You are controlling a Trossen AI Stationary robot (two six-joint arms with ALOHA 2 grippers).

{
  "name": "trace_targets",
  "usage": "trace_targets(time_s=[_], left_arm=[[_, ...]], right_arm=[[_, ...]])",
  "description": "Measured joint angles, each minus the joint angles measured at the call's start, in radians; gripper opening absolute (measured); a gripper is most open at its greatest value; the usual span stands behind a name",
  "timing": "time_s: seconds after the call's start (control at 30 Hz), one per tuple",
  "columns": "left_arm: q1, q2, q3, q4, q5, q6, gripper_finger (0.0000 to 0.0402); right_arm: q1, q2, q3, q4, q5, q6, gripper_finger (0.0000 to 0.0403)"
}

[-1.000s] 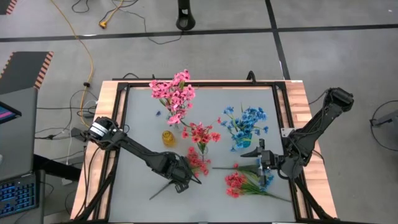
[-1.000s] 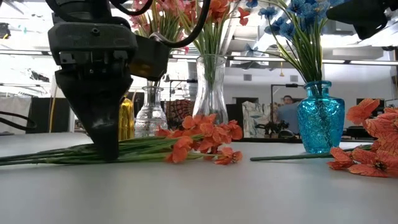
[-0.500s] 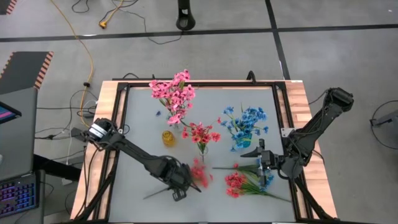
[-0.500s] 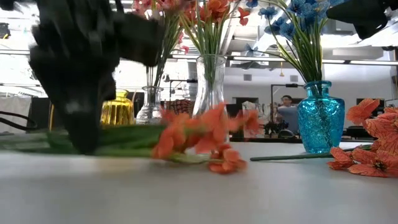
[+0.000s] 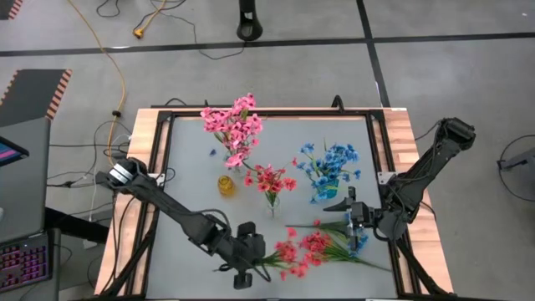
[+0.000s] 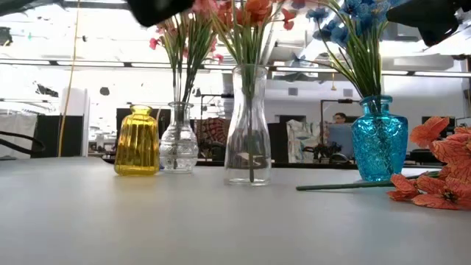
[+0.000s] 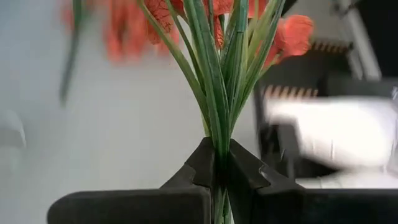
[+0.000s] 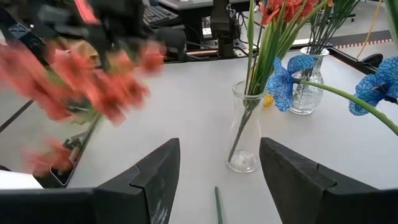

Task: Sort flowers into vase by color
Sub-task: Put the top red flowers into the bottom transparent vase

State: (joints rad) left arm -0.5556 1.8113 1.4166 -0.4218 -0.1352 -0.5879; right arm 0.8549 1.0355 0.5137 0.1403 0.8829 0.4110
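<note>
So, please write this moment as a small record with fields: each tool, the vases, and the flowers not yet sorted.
left tool: shut on the stems of a coral-red spray, lifted near the table's front edge
right tool: open, waiting at the table's right side
blue vase: holds blue flowers
tall clear vase: holds coral-red flowers
small clear vase: holds pink flowers
yellow vase: no stems seen in it
unsorted flowers: coral-red and blue sprays lying at front right

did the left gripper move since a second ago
Yes. The left gripper, shut on a coral-red spray, has moved toward the table's near edge, farther from the yellow vase.
</note>
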Motion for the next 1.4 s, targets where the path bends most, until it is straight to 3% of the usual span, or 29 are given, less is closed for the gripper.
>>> trace_targets(time_s=[0.5, 0.77, 0.93, 1.13, 1.4], left_arm=[[0.064, -0.027, 0.001, 0.628, -0.321, 0.618, 0.0004], [0.1, -0.027, 0.001, 0.803, -0.555, 0.856, 0.0004], [0.102, -0.028, 0.001, 0.823, -0.682, 0.917, 0.0004], [0.12, -0.028, -0.008, 0.826, -0.7, 0.933, 0.0004], [0.154, -0.029, -0.084, 0.843, -0.731, 0.822, 0.0004]], right_arm=[[0.0, 0.0, 0.0, -0.002, 0.0, 0.0, 0.0249], [0.0, 0.0, 0.0, -0.005, 0.0, 0.0, 0.0249], [0.0, 0.0, 0.0, -0.006, 0.0, 0.0, 0.0249], [0.0, 0.0, 0.0, -0.006, 0.0, 0.0, 0.0249], [0.0, 0.0, 0.0, -0.008, 0.0, -0.001, 0.0249]])
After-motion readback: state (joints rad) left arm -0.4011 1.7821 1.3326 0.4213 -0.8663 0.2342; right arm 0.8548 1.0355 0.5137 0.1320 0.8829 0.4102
